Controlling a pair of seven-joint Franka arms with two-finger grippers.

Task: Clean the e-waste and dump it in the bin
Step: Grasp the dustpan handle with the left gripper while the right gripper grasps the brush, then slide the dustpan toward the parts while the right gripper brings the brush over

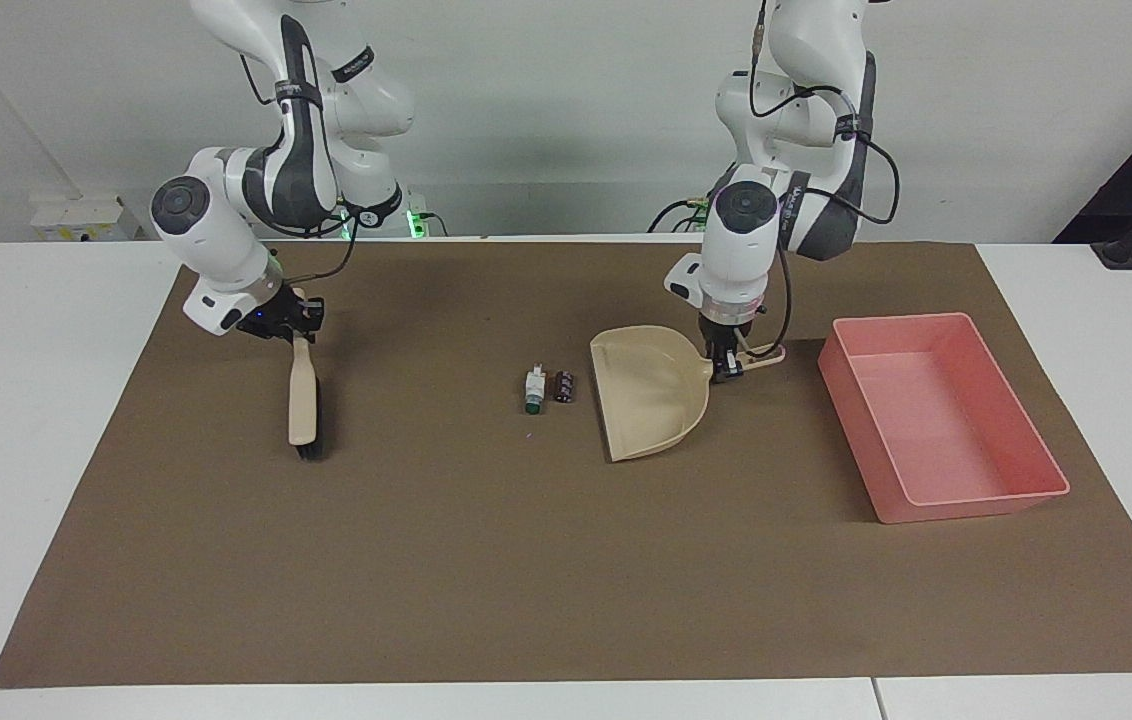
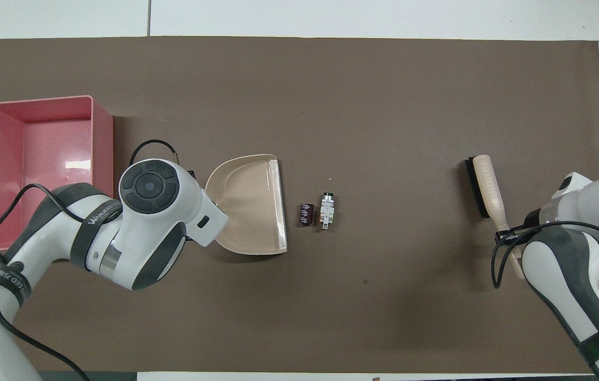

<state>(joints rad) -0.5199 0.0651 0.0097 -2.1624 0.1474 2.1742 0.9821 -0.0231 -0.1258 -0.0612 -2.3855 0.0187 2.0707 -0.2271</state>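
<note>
Tools gripped, sweep not started.
Left claw [image 1: 723, 371] clamps dustpan [image 1: 648, 392]; right claw [image 1: 298, 329] clamps brush [image 1: 303, 400]; e-waste [image 1: 546, 388] mid-frame unswept, bin [image 1: 936, 420] empty.

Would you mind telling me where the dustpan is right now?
The dustpan is near mid-table in the facing view, its handle held in the left gripper, with its mouth beside the e-waste and the bin toward the left arm's end.
</note>
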